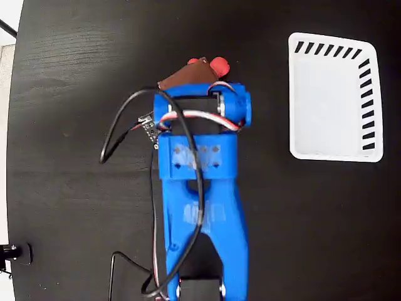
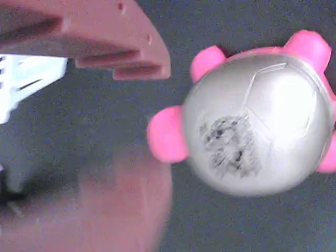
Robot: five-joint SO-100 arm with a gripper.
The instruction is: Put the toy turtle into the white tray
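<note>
Claw (image 2: pixel 131 121) spread, empty, just beside toy turtle (image 2: pixel 257 126) on black counter (image 1: pixel 75 63), well apart from white tray (image 1: pixel 332 147). Probably light, soft, smooth-shelled; best pinched across domed shell's sides.

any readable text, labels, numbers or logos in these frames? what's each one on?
Nothing here can be read.
Toy turtle: a dark printed mark on the shell, too blurred in the wrist view to make out as letters or a sign.
White tray: only black slanted slots along two rims, no lettering.
Blue arm and black table: no labels visible in the fixed view.
</note>
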